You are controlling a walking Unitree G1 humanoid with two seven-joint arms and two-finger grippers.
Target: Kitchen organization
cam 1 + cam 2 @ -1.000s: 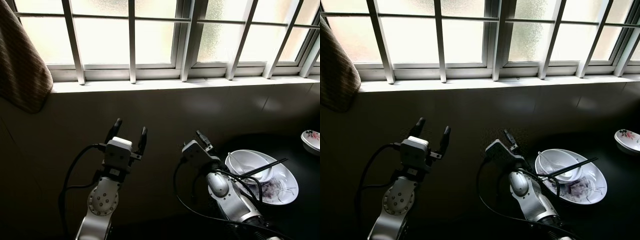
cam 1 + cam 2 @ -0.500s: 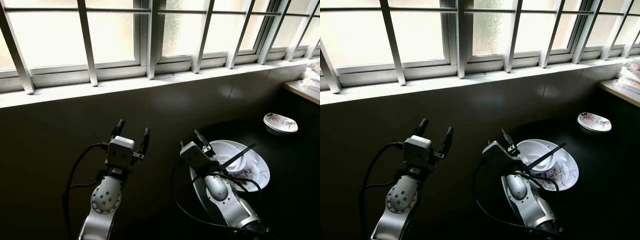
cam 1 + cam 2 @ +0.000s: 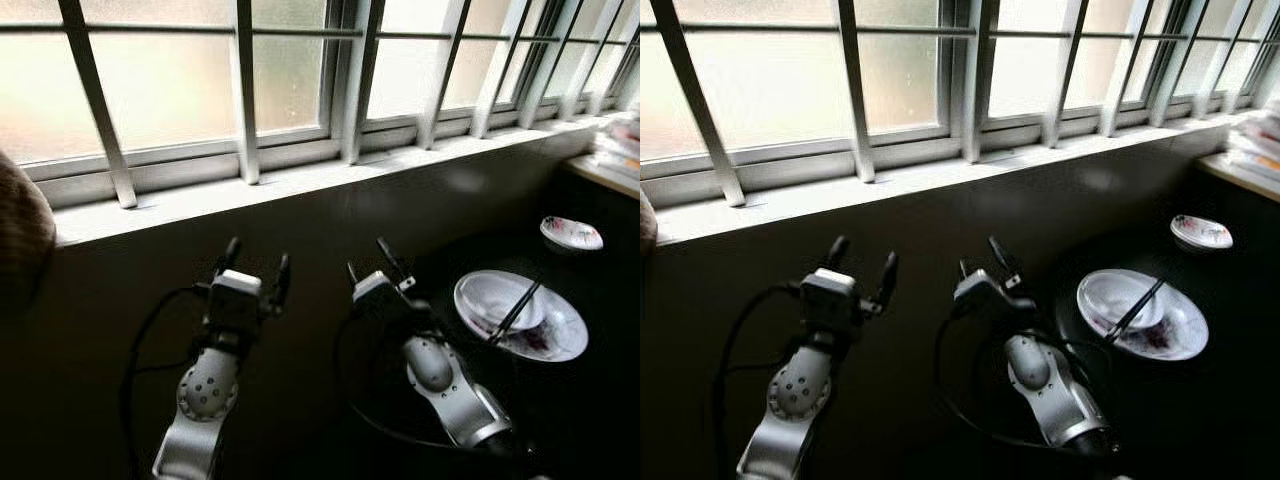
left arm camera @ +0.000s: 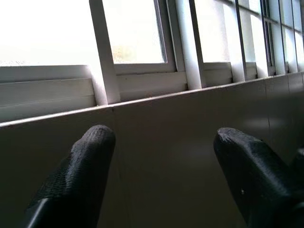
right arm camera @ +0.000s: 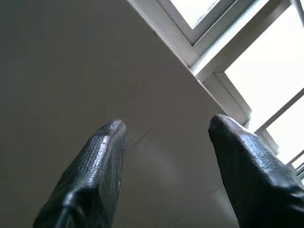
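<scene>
Resting on the dark countertop [image 3: 600,400] to the robot's right is a white plate [image 3: 561,335] with a faint purple print, and it is carrying a white bowl [image 3: 497,301]; a pair of dark chopsticks [image 3: 516,311] is lying slanted across the bowl's rim and onto the plate. What else the bowl may be holding cannot be told. Farther back on the same counter, well apart from the plate, a small flowered dish [image 3: 571,233] is sitting alone. The left gripper [image 3: 252,262] is hovering in front of the dark wall [image 3: 150,270] below the white window sill [image 3: 300,180], its fingers [image 4: 80,166] spread and holding nothing. The right gripper [image 3: 370,262] is hanging beside it, near the plate but not touching it, its fingers [image 5: 247,166] likewise spread apart and gripping nothing. A brown cloth [image 3: 22,235] is hanging at the far left.
</scene>
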